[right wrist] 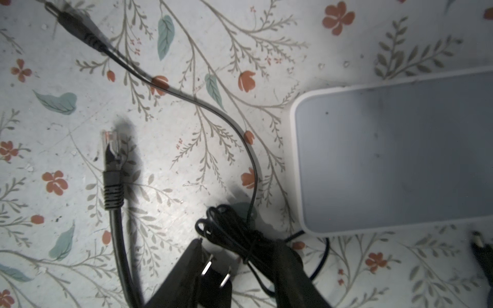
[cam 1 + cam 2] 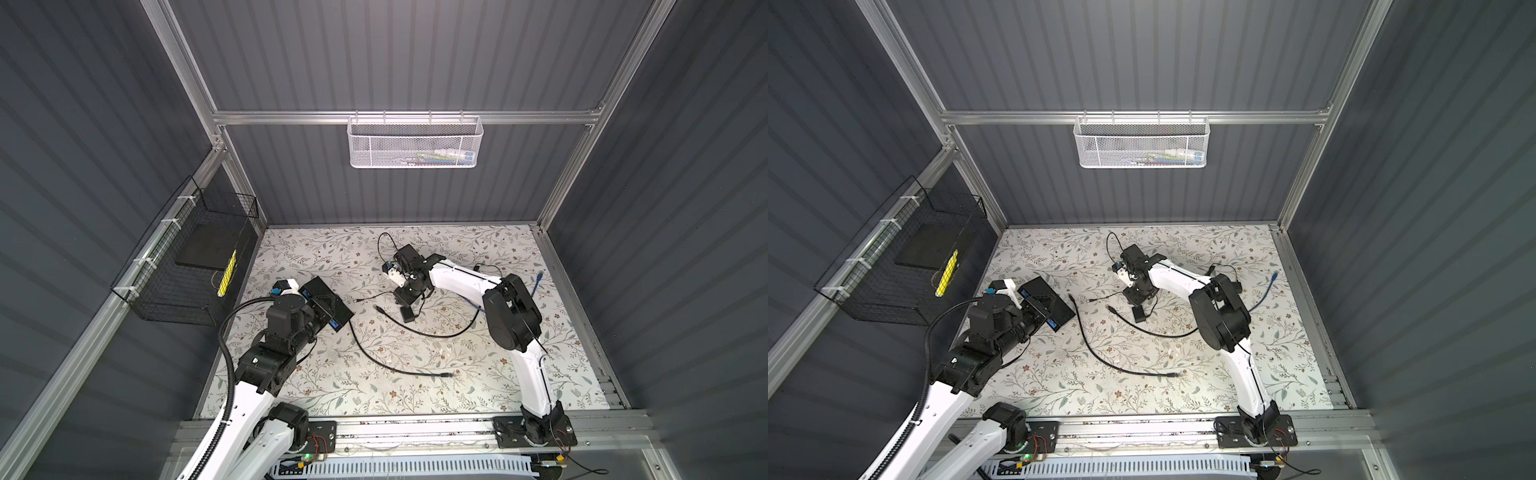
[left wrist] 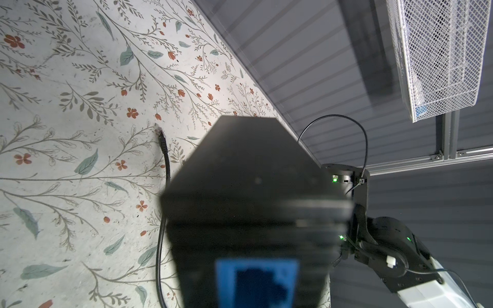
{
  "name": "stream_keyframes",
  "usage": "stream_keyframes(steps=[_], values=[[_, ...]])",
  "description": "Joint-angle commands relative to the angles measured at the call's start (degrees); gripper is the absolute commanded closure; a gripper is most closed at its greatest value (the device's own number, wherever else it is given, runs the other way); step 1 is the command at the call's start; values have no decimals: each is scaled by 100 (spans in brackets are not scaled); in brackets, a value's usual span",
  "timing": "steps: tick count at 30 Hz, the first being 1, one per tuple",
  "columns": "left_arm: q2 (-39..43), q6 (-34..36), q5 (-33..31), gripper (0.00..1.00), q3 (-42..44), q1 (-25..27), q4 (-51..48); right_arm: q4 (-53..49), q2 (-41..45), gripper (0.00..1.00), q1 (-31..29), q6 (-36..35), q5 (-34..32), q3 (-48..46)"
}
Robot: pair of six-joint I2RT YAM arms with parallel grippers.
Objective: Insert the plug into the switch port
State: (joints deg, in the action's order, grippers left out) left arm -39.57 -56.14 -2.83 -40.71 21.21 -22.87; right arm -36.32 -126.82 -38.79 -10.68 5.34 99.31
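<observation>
**Switch up, plug untouched**

Left jaws are clamped on the switch [image 2: 319, 287], left of centre in a top view, tipped up off the surface [image 2: 415, 399], we reckon to offer a port. The plug [image 2: 379, 308] lies loose mid-frame. Right jaws straddle a power adapter [image 2: 408, 314] just beside it; we can't tell if they're pinching.

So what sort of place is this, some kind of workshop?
Most likely a robot test booth in a lab. Two robot arms are bolted to a rail at the table's edge, grey panels in an aluminium frame wall it in, and loose cables lie on the flowered tabletop.
</observation>
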Motion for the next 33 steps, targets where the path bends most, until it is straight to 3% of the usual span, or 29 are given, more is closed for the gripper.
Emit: stream_keyframes(steps=[1, 23, 33], values=[[150, -59, 28, 100, 52, -38, 232, -23, -16, 55, -33, -109, -25, 19], [307, 173, -259, 100, -380, -38, -134, -297, -447, 61, -55, -321, 37, 379], [397, 209, -385, 100, -489, -38, -329, -213, -39, 82, -46, -453, 89, 127]])
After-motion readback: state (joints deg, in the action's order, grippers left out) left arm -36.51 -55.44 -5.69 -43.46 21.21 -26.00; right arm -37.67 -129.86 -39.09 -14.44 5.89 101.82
